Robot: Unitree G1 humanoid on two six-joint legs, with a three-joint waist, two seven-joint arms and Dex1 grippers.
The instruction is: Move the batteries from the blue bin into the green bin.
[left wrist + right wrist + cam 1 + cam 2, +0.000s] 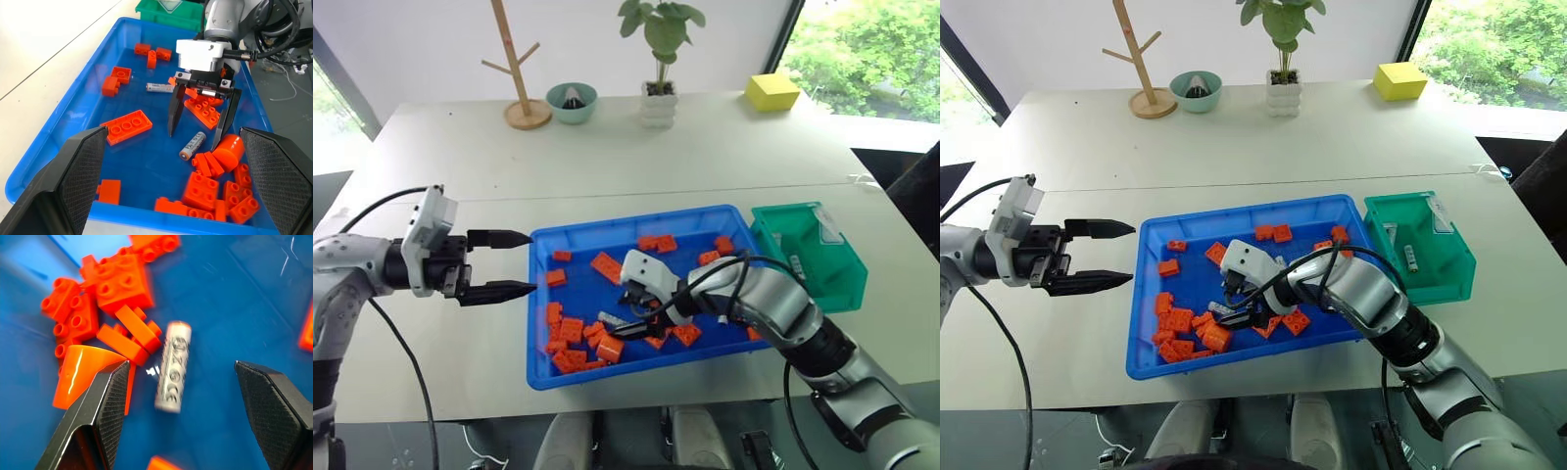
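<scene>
Step in hand looked like a pick: the right gripper (198,139) hung inside the blue bin (540,294), jaws spread wide & empty, straddling a battery (172,366) that lay flat on the bin floor between the fingers. Neither finger touched it.

That battery sat near the middle of the bin, w/ orange bricks (100,298) crowding one side; an orange cone piece (229,149) lay just beside one fingertip. A 2nd battery (159,87) also lay near the bin's centre.

The green bin (1454,269) stood just beside the blue bin at 3 o'clock, already w/ two batteries (1411,258) in it, so the job seemed partly done.

Next move prob. called for dropping a bit lower, closing across the battery w/o catching the bricks, then lifting & carrying toward 3 o'clock.

The left gripper (509,264) hovered outside the bin at 9 o'clock, jaws apart, holding nothing.
</scene>
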